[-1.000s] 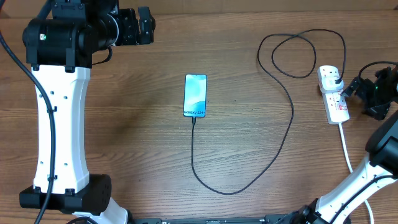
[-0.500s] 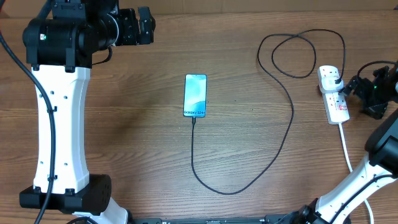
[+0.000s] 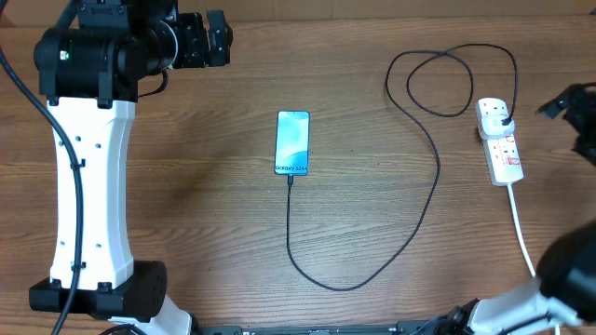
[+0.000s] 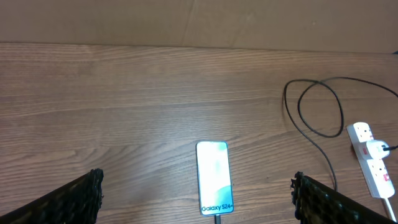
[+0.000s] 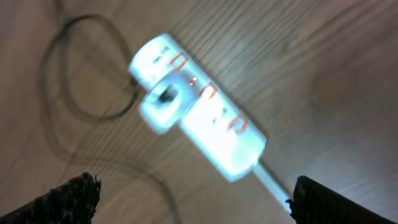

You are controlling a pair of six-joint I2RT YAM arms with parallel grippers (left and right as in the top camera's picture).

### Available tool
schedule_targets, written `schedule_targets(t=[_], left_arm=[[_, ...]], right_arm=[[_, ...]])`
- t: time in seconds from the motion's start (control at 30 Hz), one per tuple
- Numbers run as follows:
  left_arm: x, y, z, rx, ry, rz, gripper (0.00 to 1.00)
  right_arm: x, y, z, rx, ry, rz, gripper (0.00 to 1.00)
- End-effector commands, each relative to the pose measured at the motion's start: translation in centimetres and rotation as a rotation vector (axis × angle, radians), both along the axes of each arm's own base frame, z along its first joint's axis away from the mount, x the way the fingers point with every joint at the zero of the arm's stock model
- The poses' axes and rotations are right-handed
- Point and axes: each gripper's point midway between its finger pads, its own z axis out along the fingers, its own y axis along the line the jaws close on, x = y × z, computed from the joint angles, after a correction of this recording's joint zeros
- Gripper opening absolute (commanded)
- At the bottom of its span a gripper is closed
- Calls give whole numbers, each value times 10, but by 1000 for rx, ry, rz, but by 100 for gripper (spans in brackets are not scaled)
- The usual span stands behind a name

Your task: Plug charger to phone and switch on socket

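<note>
The phone (image 3: 292,142) lies flat mid-table, its light blue screen up and "Galaxy S24" at its near end. The charger (image 3: 437,177), a thin black cable, meets the phone's near edge, loops round to the right and ends in a white plug (image 3: 503,116) seated in the socket (image 3: 500,147). The socket is a white strip with red switch marks. My right gripper (image 3: 566,123) hovers open just right of the socket, touching nothing. Its wrist view is blurred, with the socket (image 5: 199,127) between and beyond the right gripper (image 5: 193,190). My left gripper (image 3: 219,37) is open at the far left, and the phone (image 4: 214,177) lies ahead of the left gripper (image 4: 198,190).
The socket's thick white cord (image 3: 521,228) runs toward the table's near right edge. The cable's spare loop (image 3: 452,79) lies at the far right of the table. A cardboard wall (image 4: 199,22) stands behind the table. The left arm's white column (image 3: 88,186) stands along the left side.
My right gripper has drawn back to the right, away from the socket, and is partly out of the overhead view. The left arm, phone and cable have not moved.
</note>
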Motion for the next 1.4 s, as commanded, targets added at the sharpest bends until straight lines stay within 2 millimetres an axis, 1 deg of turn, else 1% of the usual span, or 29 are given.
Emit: schedule_targets(t=[0.0,0.03,0.07,0.1,0.2,0.23,0.27,0.3,0.33,0.37,0.4,0.43,0.47,0.53,0.6,0.9,1.1,1.23,1.3,1.33,1.37], left_arm=[[-1,-2,1,16,-9,-16,100],[-1,-2,1,16,-9,-16,100],[-1,-2,1,16,-9,-16,100],[-1,-2,1,16,-9,-16,100],[-1,-2,1,16,-9,-16,100],[-1,-2,1,16,-9,-16,100],[-1,-2,1,16,-9,-16,100],[-1,-2,1,16,-9,-16,100],[-1,-2,1,16,-8,-16,100],[-1,-2,1,16,-9,-16,100],[-1,-2,1,16,-9,-16,100],[-1,-2,1,16,-9,-16,100],[-1,-2,1,16,-8,-16,100],[-1,-2,1,16,-9,-16,100],[-1,-2,1,16,-9,-16,100],[-1,-2,1,16,-9,-16,100],[-1,-2,1,16,-9,-16,100],[-1,-2,1,16,-9,-16,100],[-1,-2,1,16,-9,-16,100],[-1,-2,1,16,-9,-16,100],[-1,-2,1,16,-9,-16,100]], right_arm=[[-13,44,48,-24,-65,69,100],[-18,57,55,-32,-78,94,100],[-24,76,65,-55,-100,149,100],[-29,86,69,-70,-103,168,100],[-55,131,81,-109,-139,267,100],[-66,148,85,-115,-163,304,100],[-75,160,89,-120,-184,333,100],[-81,167,91,-124,-199,350,100],[-90,178,96,-128,-225,380,100],[-96,183,99,-131,-236,394,100],[-108,191,103,-129,-244,417,100],[-116,197,105,-119,-245,431,100],[-131,206,105,-85,-230,453,100],[-153,212,101,-53,-187,461,100],[-166,214,96,-33,-139,461,100],[-169,211,90,-43,-96,463,100],[-159,217,96,-19,-152,482,100],[-148,230,103,-67,-303,552,100],[-149,240,103,-92,-389,602,100],[-152,248,101,-106,-455,640,100],[-154,251,99,-112,-486,655,100]])
